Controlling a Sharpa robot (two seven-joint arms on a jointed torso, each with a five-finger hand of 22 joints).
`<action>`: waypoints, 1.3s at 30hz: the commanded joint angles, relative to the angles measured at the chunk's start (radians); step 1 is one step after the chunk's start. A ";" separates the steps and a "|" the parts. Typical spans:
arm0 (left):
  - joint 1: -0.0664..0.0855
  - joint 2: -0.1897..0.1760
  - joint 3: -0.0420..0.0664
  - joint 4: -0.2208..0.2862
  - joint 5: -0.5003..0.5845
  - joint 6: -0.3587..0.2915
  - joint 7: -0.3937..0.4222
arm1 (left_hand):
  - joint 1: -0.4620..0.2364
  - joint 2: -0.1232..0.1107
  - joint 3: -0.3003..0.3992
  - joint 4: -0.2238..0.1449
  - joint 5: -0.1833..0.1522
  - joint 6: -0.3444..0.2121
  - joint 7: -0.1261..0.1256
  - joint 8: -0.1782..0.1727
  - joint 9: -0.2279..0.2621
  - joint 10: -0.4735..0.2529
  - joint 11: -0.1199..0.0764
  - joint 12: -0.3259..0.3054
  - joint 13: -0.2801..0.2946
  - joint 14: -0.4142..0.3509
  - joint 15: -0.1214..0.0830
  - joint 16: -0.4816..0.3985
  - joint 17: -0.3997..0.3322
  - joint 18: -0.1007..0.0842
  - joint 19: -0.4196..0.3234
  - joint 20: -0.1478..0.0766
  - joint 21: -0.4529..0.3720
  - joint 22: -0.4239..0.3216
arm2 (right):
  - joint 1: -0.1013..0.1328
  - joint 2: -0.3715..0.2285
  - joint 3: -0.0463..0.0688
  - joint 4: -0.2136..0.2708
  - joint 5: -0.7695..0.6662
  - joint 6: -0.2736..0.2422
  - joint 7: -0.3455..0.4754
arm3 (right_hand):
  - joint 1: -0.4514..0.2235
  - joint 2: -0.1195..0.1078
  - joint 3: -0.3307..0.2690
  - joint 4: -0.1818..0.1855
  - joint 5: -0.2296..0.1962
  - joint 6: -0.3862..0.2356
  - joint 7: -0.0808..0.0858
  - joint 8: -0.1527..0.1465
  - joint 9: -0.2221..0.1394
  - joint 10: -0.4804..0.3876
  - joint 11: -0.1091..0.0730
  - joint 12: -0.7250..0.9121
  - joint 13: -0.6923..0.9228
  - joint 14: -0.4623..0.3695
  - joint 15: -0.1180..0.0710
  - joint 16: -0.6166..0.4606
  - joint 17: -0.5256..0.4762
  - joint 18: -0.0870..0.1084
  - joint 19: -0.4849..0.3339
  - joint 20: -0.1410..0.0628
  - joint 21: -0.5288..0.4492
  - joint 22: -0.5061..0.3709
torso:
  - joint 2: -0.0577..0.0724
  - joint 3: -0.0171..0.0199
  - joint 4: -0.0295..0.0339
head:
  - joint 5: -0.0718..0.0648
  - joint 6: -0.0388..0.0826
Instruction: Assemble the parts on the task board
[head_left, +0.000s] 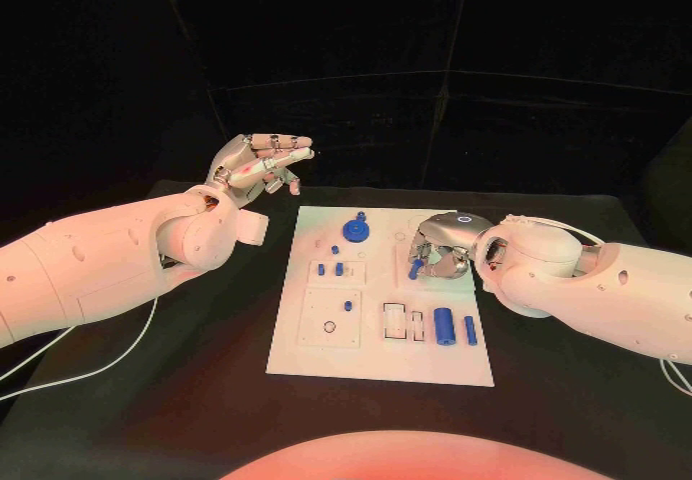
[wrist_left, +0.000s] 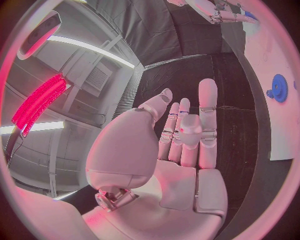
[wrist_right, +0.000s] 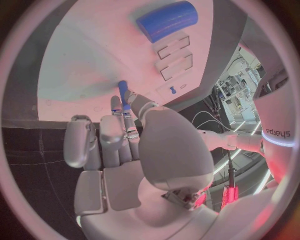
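The white task board (head_left: 378, 352) lies in the middle of the black table. My right hand (head_left: 440, 245) hovers over its right side and pinches a small blue peg (head_left: 415, 268) between thumb and finger; the peg (wrist_right: 123, 92) points down at the board (wrist_right: 81, 55). My left hand (head_left: 261, 164) is raised beyond the board's far left corner, fingers apart (wrist_left: 181, 137), holding nothing. A blue gear (head_left: 358, 231) stands near the board's far edge, and the left wrist view also catches the gear (wrist_left: 278, 88).
Small blue pegs (head_left: 329, 268) stand left of centre on the board. A thick blue cylinder (head_left: 444, 323) and a thinner rod (head_left: 470, 330) lie at its near right. The cylinder (wrist_right: 167, 20) lies nearer than the peg. A white cable (head_left: 101, 362) runs across the table's left.
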 joint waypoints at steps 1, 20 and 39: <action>0.002 -0.001 0.001 -0.001 0.003 0.010 0.008 | 0.006 0.006 0.001 -0.005 0.001 0.009 -0.001 0.004 -0.001 0.005 -0.001 0.006 -0.002 -0.009 -0.001 -0.002 -0.001 0.014 -0.001 -0.004 -0.006 -0.001 | 0.003 -0.016 0.002 0.025 0.013 -0.086 -0.001 | 0.000 0.009 0.009 0.002 0.002 0.010 -0.001 0.004 0.003 0.007 0.000 -0.007 0.001 0.011 -0.005 0.007 0.002 -0.011 0.010 0.000 0.004 0.013 | -0.002 -0.0015 0.0001 | -0.001 0.001; 0.002 0.007 0.001 -0.007 0.003 0.012 0.009 | 0.006 0.006 0.002 -0.005 0.001 0.009 -0.001 0.004 -0.001 0.005 -0.001 0.006 -0.002 -0.009 -0.001 -0.002 -0.001 0.014 -0.001 -0.004 -0.007 -0.002 | 0.009 0.055 0.004 0.161 0.074 -0.131 0.040 | -0.005 0.009 0.012 0.005 0.000 0.013 -0.001 0.003 0.003 0.009 0.000 -0.011 0.001 0.011 -0.006 0.011 0.007 -0.012 0.012 0.000 0.007 0.018 | 0.000 -0.0007 -0.0024 | 0.013 0.003; 0.001 0.027 0.000 -0.012 0.004 0.016 0.007 | 0.005 0.006 0.001 -0.005 0.001 0.009 -0.001 0.004 -0.001 0.005 -0.001 0.007 -0.002 -0.010 -0.001 -0.003 -0.003 0.014 -0.001 -0.004 -0.007 -0.002 | -0.045 0.225 -0.048 0.075 0.033 -0.048 0.084 | -0.003 0.011 0.017 0.005 0.000 0.012 -0.001 0.001 0.002 0.008 0.000 -0.015 0.000 0.010 -0.006 0.009 0.001 -0.011 0.009 -0.001 0.005 0.014 | 0.001 -0.0001 0.0000 | 0.033 -0.007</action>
